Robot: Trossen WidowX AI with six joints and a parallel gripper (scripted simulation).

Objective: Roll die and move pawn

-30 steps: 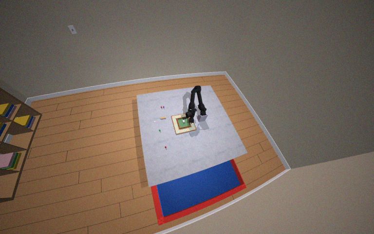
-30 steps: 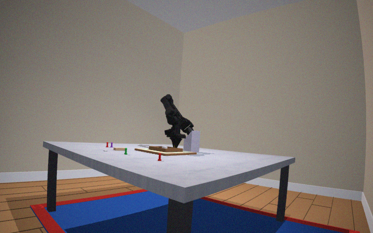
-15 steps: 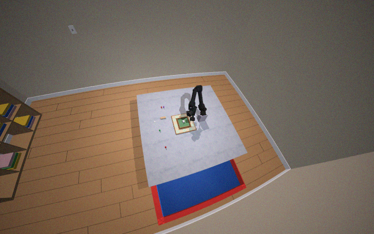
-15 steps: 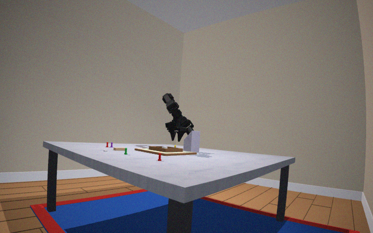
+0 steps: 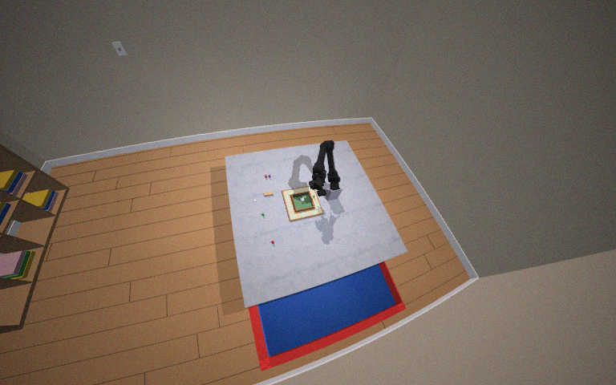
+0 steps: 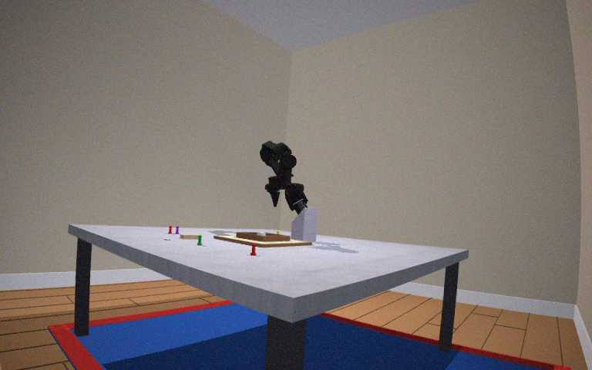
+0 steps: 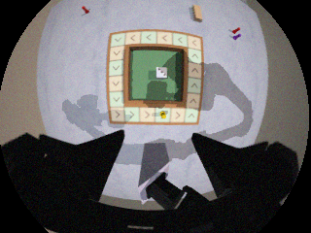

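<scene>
While claw [image 7: 155, 146] hangs open, empty | tray [image 7: 139, 65] holds die [image 7: 161, 73] | pawn [image 7: 163, 115] on board [image 7: 117, 84]

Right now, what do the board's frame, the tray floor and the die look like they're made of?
The board has a pale matte surface with printed arrow squares; the tray's frame looks like brown wood, judged on colour alone. The tray floor is flat green, felt-like, with no shine. The die is white with dark pips, probably plastic, though it is too small to be sure.

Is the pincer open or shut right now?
Open. In the wrist view the pincer has its fingers spread wide with nothing between them, high above the board.
</scene>
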